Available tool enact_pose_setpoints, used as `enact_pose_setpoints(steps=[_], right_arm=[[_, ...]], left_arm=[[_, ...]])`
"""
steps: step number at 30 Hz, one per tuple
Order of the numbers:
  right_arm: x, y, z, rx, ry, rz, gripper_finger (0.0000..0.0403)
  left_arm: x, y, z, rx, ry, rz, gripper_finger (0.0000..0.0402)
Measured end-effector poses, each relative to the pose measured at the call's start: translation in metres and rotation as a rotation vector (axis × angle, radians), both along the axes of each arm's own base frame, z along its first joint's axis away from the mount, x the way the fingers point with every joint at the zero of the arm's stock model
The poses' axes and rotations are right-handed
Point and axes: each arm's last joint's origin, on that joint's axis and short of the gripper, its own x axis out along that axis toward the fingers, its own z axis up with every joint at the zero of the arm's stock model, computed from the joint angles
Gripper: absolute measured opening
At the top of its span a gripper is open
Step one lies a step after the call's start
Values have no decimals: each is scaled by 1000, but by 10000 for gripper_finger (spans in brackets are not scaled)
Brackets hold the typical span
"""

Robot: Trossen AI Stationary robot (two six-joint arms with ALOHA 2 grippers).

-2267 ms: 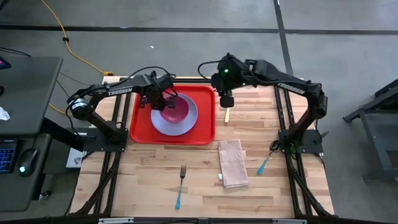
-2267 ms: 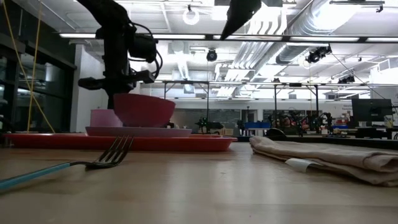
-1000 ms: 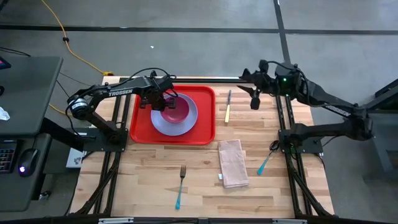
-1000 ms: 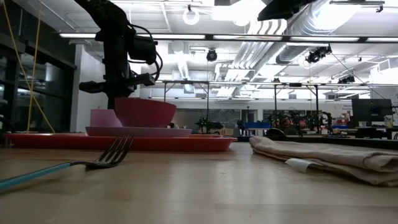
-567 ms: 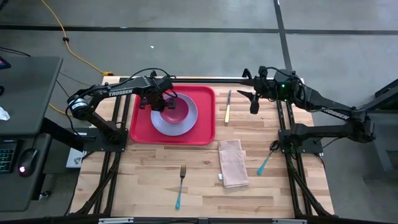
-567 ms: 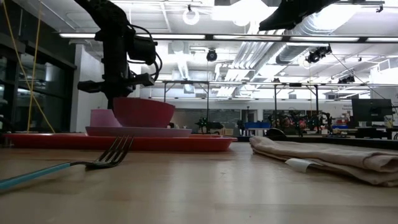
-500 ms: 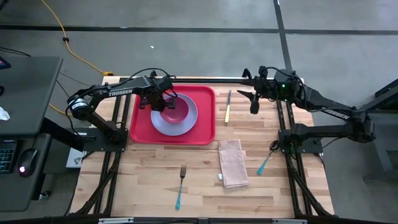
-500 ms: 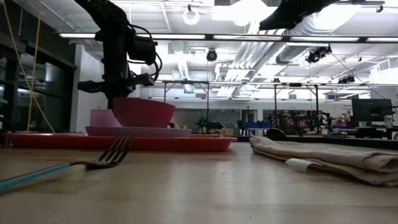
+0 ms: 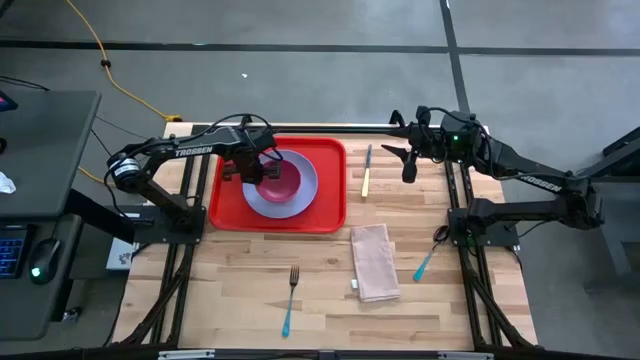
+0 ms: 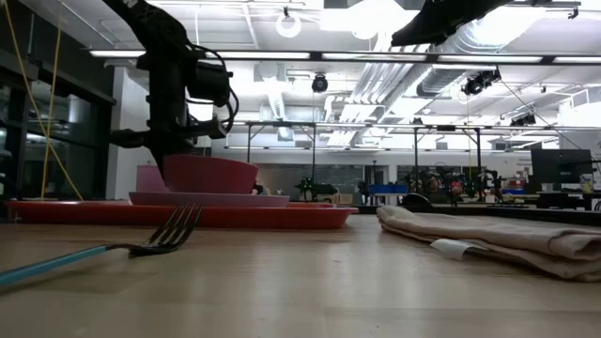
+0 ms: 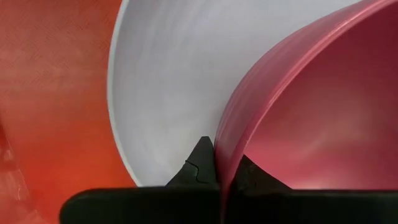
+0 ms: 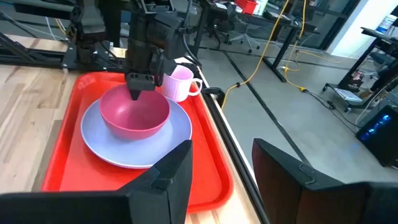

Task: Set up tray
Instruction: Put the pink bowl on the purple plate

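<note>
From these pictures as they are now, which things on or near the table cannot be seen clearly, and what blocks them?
- Pink cup: high view, hidden under the left gripper; low view, partly behind the bowl.
- Knife: missing in low view; too small for blade detail in high view.
- Spoon: high view, far end lost against the right arm's base.
- Tray: left wrist view, cut off by the picture's edges.

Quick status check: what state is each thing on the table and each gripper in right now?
Tray: flat on table, holds plate and mug.
Plate: on tray, under bowl.
Bowl: upright on plate, rim pinched.
Mug: upright on tray.
Left gripper: shut on bowl rim.
Right gripper: open, empty, raised.
Knife, fork, spoon, napkin: lying on table.
</note>
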Motion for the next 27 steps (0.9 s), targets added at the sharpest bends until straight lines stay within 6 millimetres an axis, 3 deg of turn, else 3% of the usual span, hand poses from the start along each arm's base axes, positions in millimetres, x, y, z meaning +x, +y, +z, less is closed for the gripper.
enact_pose_setpoints(steps=[9, 27], right_arm=[[0, 0, 0, 16, -6, -5, 145], [0, 0, 0, 19, -7, -9, 144]], left_arm=[[2, 1, -1, 16, -14, -1, 46], [1, 0, -1, 2, -6, -15, 55]])
